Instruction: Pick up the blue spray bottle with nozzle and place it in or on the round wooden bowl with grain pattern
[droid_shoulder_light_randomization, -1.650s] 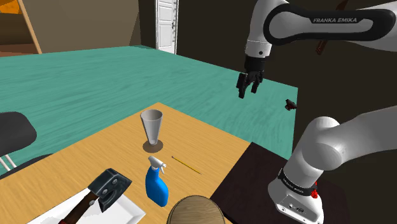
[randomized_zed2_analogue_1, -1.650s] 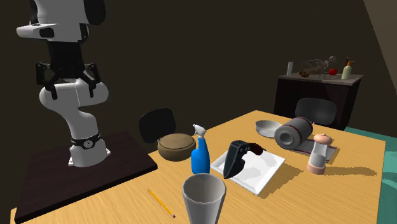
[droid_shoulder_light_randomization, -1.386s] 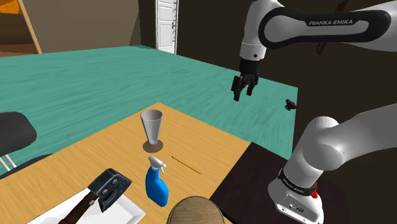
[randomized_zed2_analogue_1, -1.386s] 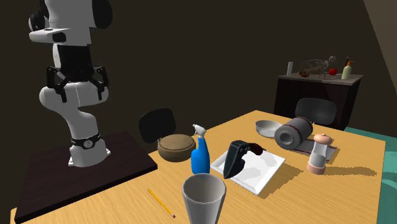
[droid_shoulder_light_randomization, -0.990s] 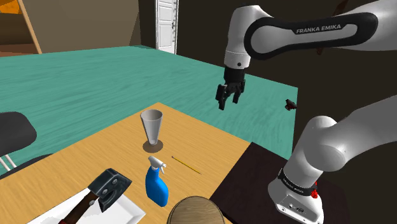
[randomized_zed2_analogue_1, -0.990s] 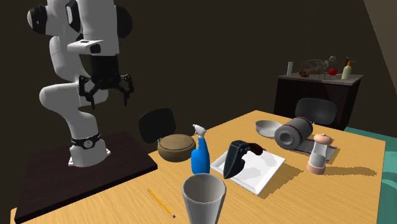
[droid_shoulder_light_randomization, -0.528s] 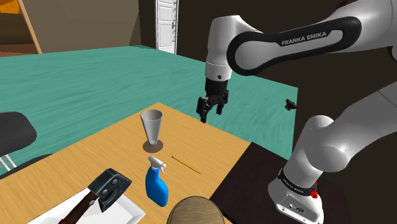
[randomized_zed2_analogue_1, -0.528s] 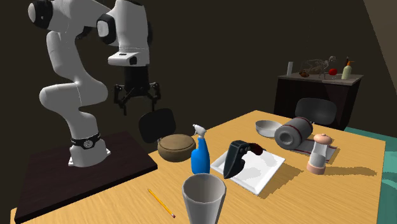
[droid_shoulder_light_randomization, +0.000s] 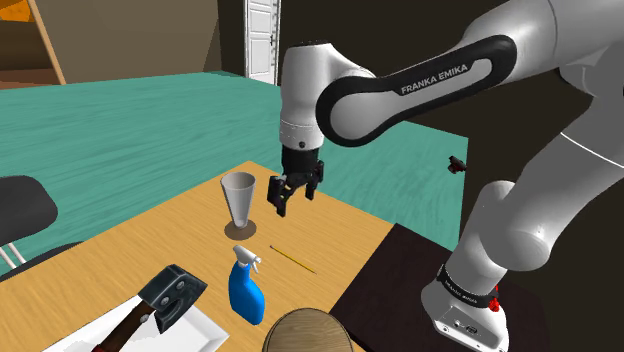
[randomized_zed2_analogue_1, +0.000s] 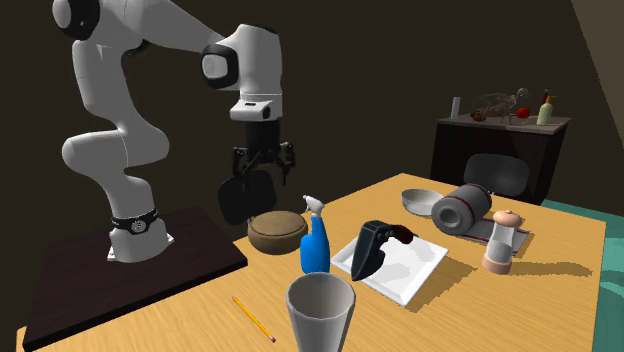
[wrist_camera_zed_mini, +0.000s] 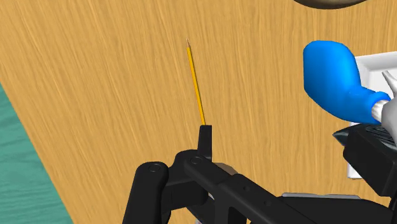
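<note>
**Operator:** What's different from half a second ago?

**Spotter:** Your all-black two-finger gripper (droid_shoulder_light_randomization: 281, 203) has swung down from over the teal floor (droid_shoulder_light_randomization: 130, 130). It now hangs above the light wooden table (droid_shoulder_light_randomization: 120, 250). In the shoulder view it is up and beyond the blue spray bottle with white nozzle (droid_shoulder_light_randomization: 245, 290), well apart from it. Its fingers (droid_shoulder_light_randomization: 272, 206) stand apart, with nothing between them. The bottle has not moved and stands upright on the table.

**Operator:** How much room do I have around that bottle?

**Spotter:** On its far side you have bare tabletop. Only a thin yellow pencil (droid_shoulder_light_randomization: 293, 259) lies flat there, between the bottle and the gripper. A grey cone-shaped cup (droid_shoulder_light_randomization: 239, 200) stands further beyond the bottle, just beside the gripper. The round brown wooden bowl (randomized_zed2_analogue_1: 277, 230) sits near the bottle, to the second exterior view's left of it. A white square tray (randomized_zed2_analogue_1: 410, 270) carrying a black wedge-shaped object (randomized_zed2_analogue_1: 372, 248) lies just beside the bottle on the opposite side. I cannot tell whether the tray touches the bottle. Past the cup the table ends and the floor shows.

**Operator:** And the rest of the room?

**Spotter:** To the shoulder view's right of the bottle, the dark stand top (droid_shoulder_light_randomization: 390, 280) meets the table. Past the tray from the bottle you'll see a dark grey cylinder (randomized_zed2_analogue_1: 460, 208) and a pinkish grinder (randomized_zed2_analogue_1: 500, 240). Far behind the bottle there are dark walls, a white door (droid_shoulder_light_randomization: 262, 40) and a dark sideboard (randomized_zed2_analogue_1: 500, 140).
</note>
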